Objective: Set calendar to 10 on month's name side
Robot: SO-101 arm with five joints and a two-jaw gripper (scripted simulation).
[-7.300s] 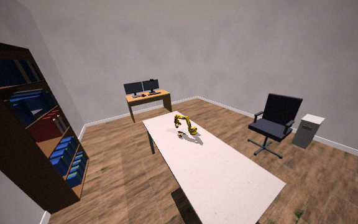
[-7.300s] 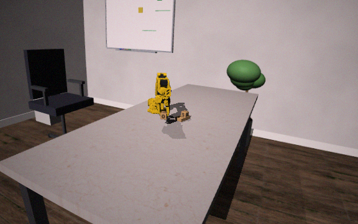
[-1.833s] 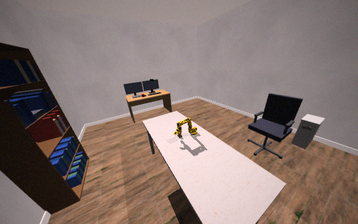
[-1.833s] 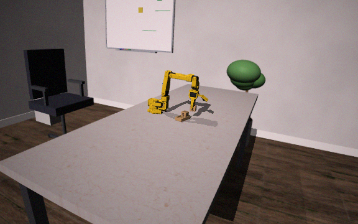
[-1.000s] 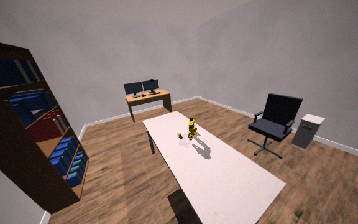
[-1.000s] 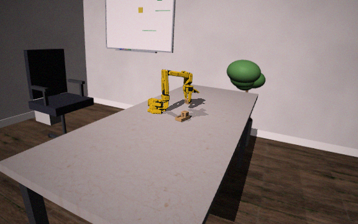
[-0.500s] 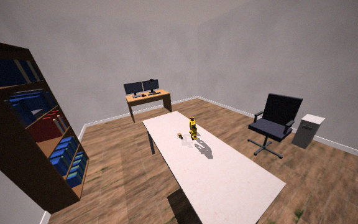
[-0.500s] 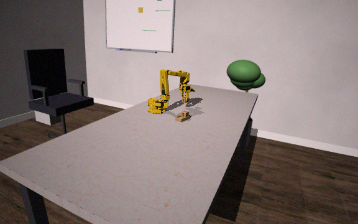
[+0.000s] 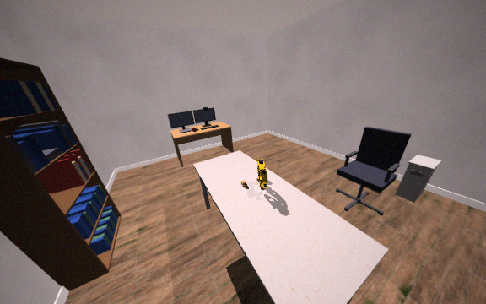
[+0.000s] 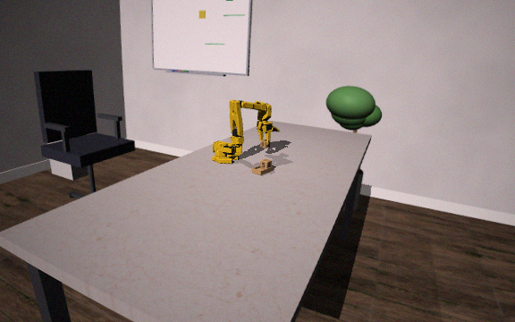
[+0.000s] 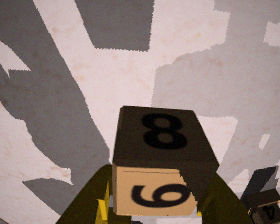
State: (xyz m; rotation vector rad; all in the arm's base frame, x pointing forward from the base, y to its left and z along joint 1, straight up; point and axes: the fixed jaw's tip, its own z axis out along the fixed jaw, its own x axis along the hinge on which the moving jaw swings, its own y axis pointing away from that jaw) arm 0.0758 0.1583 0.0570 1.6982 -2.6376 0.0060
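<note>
My gripper (image 10: 265, 143) (image 11: 158, 192) is shut on a wooden cube (image 10: 264, 144) (image 11: 163, 132). The wrist view shows a dark 8 and a 6 or 9 on its faces, the latter turned sideways. In the exterior view the cube is a little above or at the table, beyond the tray; I cannot tell whether it touches. The small wooden tray (image 10: 257, 171) lies on the table. A second wooden cube (image 10: 265, 164) (image 11: 266, 207) stands in it; a 5 seems to face the exterior view, and a 4 shows in the wrist view. The month's name cannot be read.
The yellow arm's base (image 10: 225, 153) stands on the pale table (image 9: 294, 236) (image 10: 164, 215), beside the tray. The arm reaches over the table beyond the tray. Its shadows fall around the held cube and tray. An office chair (image 9: 367, 173) (image 10: 88, 148) stands on the floor away from the table.
</note>
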